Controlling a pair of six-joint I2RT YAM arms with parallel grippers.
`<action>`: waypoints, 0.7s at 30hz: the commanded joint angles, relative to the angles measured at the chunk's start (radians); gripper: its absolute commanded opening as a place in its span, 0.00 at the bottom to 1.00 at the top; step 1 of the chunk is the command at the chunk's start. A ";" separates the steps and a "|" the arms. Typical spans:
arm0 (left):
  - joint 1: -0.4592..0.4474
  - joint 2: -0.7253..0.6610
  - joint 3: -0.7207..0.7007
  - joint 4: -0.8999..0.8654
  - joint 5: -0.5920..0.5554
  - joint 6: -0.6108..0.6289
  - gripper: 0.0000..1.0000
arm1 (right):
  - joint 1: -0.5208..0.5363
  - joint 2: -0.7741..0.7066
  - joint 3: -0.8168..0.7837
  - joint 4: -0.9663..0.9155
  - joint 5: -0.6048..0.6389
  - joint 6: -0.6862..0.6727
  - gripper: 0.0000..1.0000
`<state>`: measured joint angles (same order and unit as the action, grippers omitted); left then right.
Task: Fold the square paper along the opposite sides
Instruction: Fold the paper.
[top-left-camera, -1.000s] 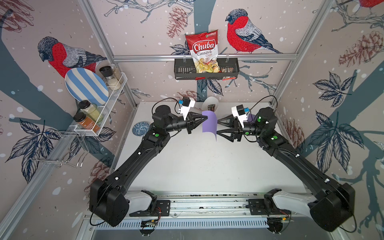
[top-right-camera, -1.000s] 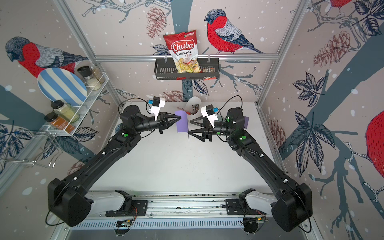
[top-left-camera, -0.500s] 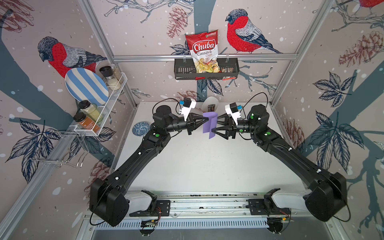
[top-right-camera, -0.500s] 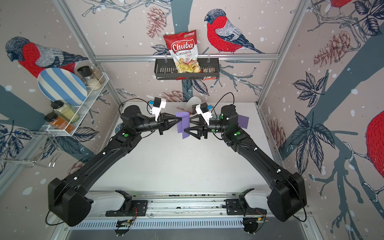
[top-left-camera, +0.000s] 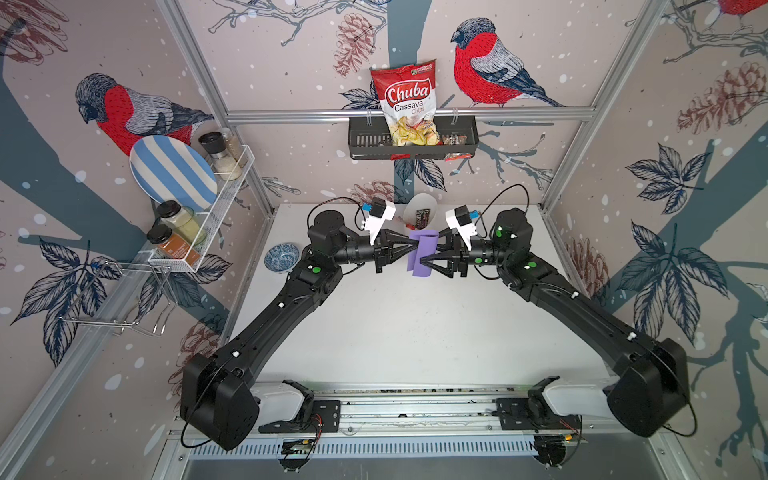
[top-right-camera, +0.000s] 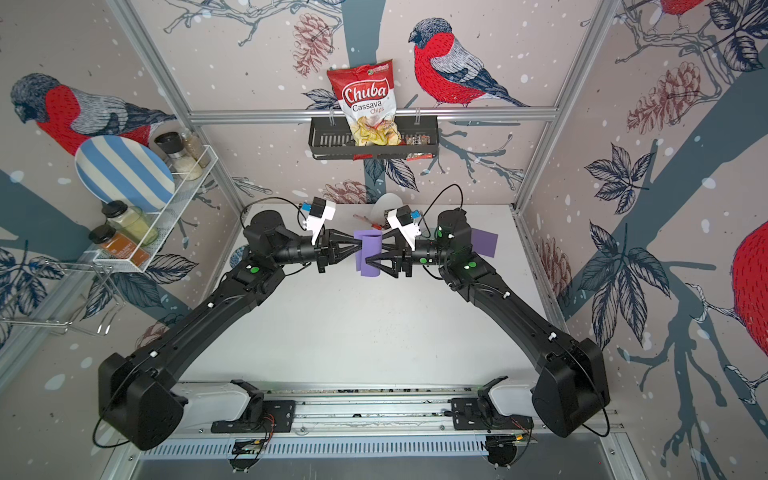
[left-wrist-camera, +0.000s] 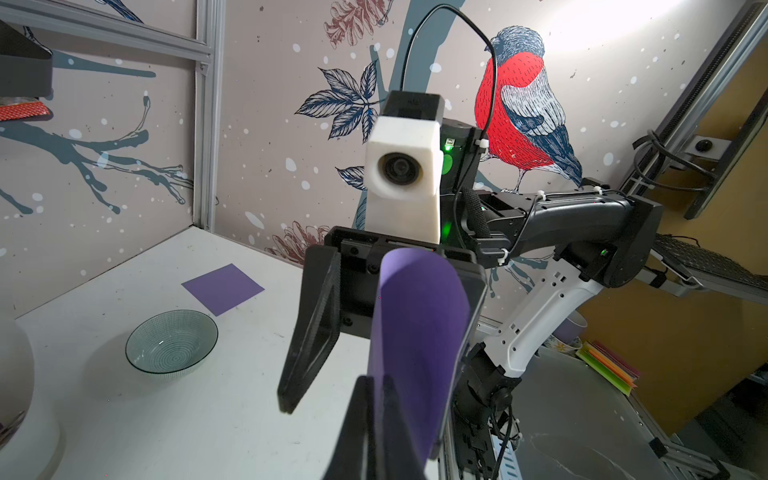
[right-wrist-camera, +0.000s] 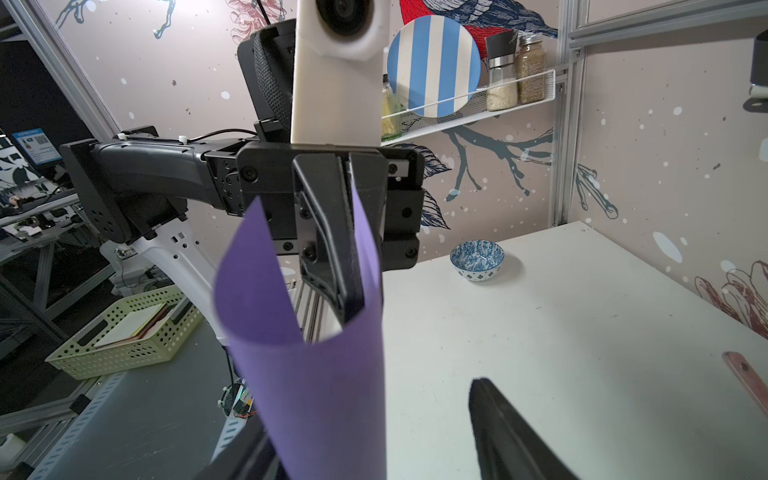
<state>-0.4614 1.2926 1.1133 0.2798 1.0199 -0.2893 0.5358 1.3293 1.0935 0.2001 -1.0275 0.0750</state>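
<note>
You have the purple paper (top-left-camera: 423, 259) up off the surface (top-left-camera: 415, 332), just above the middle of the frame in both top views, hanging where the two grippers meet tip to tip. The left gripper (top-left-camera: 414, 249) points in from the left of the frame with its jaws together, clamped on one side of the sheet. The right wrist view shows that pinch plainly: the black fingers (right-wrist-camera: 324, 232) are closed on the paper while the rest of the sheet bends round into an open U (a curl, not a crease). Its other side stands free, apart from the pinched one. The right gripper (top-left-camera: 429, 253) faces it from the right of the frame with its jaws apart, one on each side of the curl. In the left wrist view one finger (left-wrist-camera: 309, 332) stands clear of the paper. The second is mostly hidden behind the sheet, so you cannot tell whether it touches. A second purple sheet (top-right-camera: 484, 242) lies flat on the surface right of centre in a top view. A blue patterned bowl (top-left-camera: 281, 257) sits at the left edge of the surface. A clear glass bowl (left-wrist-camera: 171, 340) shows in the left wrist view near that flat sheet. A bag of cassava chips (top-left-camera: 409, 104) stands in the black rack (top-left-camera: 365, 139) at the top centre of the frame.
</note>
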 joint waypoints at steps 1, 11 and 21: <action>-0.002 0.002 0.008 0.037 0.028 -0.007 0.00 | 0.005 0.005 0.005 0.013 -0.008 -0.010 0.66; -0.002 0.005 0.006 0.041 0.034 -0.008 0.00 | 0.012 0.008 0.005 0.015 -0.010 -0.012 0.63; -0.005 0.011 0.005 0.041 0.036 -0.007 0.00 | 0.018 0.022 0.009 0.022 -0.012 -0.008 0.61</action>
<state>-0.4625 1.3033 1.1133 0.2813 1.0443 -0.2920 0.5510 1.3472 1.0935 0.2012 -1.0279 0.0750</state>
